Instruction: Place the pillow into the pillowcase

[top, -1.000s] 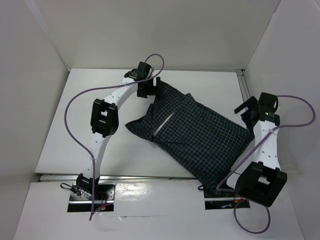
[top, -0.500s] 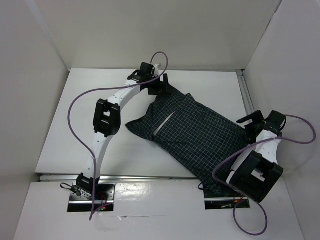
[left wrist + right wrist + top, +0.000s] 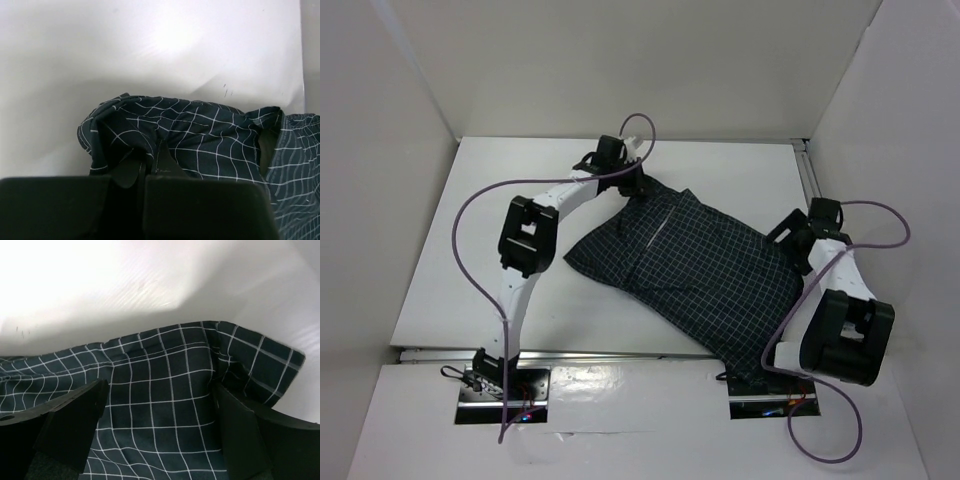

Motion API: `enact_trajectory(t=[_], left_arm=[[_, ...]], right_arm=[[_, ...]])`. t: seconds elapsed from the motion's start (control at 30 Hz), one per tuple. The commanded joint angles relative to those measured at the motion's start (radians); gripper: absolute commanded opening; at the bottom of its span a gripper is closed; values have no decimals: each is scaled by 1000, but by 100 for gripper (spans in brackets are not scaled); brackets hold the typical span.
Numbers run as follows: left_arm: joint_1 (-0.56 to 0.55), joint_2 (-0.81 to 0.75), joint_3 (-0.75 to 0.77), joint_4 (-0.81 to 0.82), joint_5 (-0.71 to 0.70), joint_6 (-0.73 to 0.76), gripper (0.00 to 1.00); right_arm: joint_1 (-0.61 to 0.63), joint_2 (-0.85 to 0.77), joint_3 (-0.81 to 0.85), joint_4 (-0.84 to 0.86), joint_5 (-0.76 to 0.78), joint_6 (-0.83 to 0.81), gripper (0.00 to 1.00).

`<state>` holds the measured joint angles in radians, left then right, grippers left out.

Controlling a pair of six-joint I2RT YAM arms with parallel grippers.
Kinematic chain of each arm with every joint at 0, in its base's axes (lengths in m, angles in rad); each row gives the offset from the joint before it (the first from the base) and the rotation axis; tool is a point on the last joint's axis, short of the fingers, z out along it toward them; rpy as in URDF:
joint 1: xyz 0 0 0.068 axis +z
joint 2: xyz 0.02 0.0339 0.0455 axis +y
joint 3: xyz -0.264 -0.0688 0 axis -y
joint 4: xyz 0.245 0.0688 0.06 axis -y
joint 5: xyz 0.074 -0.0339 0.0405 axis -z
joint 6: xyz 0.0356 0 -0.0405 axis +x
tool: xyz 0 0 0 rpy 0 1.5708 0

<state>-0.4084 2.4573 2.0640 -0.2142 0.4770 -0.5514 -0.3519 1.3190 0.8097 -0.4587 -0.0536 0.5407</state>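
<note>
The dark check pillowcase [image 3: 705, 275] lies plump and slanted across the white table [image 3: 500, 260], from the far middle down to the near right. The pillow is hidden; only a thin pale line marks the cloth near the far end. My left gripper [image 3: 638, 186] is at the case's far corner, shut on a fold of the pillowcase [image 3: 200, 135]; its fingers [image 3: 165, 162] stand pressed together with cloth bunched round them. My right gripper [image 3: 792, 238] is open at the case's right corner, its two fingers straddling flat checked pillowcase cloth [image 3: 165, 390], gripper [image 3: 160, 410].
White walls close in the table on the left, back and right. A metal rail [image 3: 808, 178] runs along the right edge and another [image 3: 620, 352] along the near edge. Purple cables [image 3: 470, 240] loop off both arms.
My left gripper has gone from open to shut on the case's far corner. The right arm swung in from the right to the case's right corner. The pale slit in the cloth has narrowed.
</note>
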Motion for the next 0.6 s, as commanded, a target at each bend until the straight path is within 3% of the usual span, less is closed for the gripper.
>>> enact_trajectory(t=[0.0,0.2,0.27,0.4,0.57], left_arm=[[38,-188,-134,61,-20,18,0],[146,-299,-298,50,-78,18,0],[166,-317,-321,50,-92,18,0],[191,-343,-350,36,-121,18,0],[209,-394,-390,36,-135,28,0]], right_arm=[[131,12,40,14,-63,50,90],[466,147,173,75,-90,99,92],[511,201,218,89,-80,99,95],[496,233,339,16,15,52,100],[318,210,384,-67,26,42,100]])
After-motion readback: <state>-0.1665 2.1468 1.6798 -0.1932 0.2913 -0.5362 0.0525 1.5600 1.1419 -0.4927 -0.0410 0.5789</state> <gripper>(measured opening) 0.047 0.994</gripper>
